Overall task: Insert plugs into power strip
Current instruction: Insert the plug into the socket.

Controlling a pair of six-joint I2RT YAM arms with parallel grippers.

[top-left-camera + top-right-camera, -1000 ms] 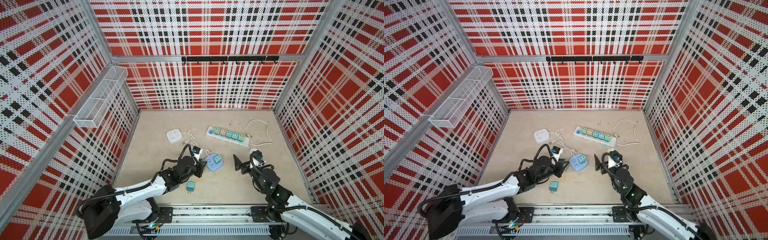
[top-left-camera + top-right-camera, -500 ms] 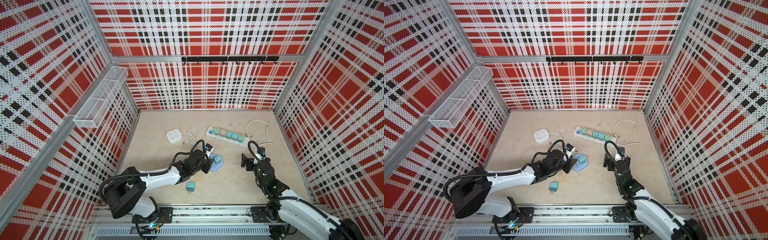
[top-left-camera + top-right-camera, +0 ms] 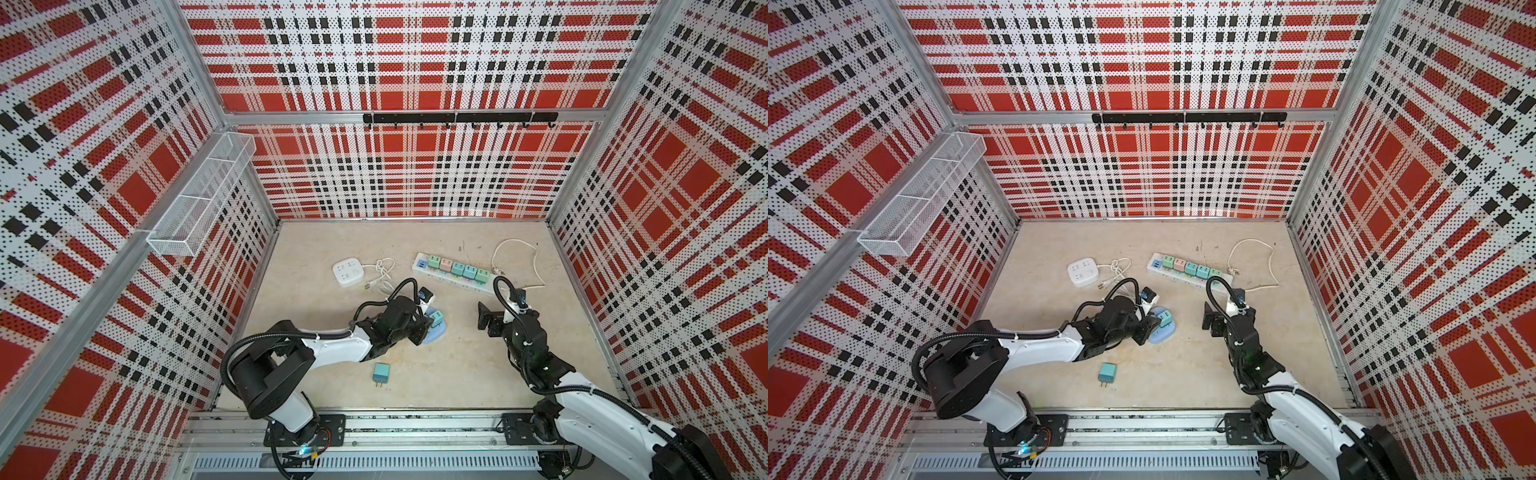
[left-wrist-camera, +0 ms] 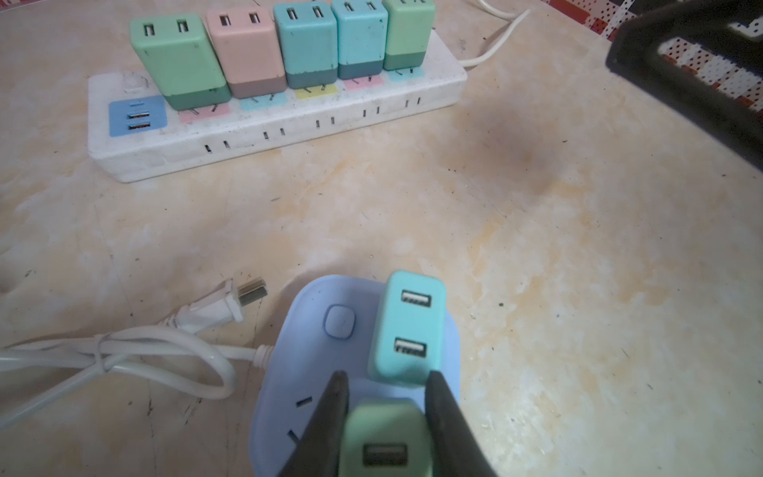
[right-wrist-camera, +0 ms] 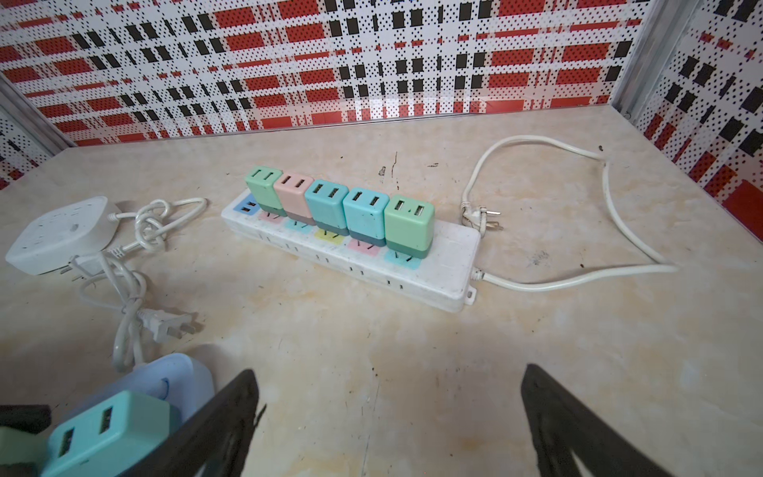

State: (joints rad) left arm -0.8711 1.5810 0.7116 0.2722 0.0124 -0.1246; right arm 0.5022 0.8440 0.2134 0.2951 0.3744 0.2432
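left jaws: pinching mint plug [image 4: 384,425], now shifted over blue strip [image 4: 285,363]
right jaws: spread, empty, at strip's 3 o'clock
meaning: insertion looks imminent; teal plug [image 3: 380,372] at 6 o'clock remains

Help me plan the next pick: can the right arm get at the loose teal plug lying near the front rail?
Probably yes: the right gripper is open and empty, and only bare table lies between it and the teal plug.

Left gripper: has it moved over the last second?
Yes. The left gripper, shut on a mint plug, has shifted toward the robot's right: it was beside the round blue power strip and now reaches over it.
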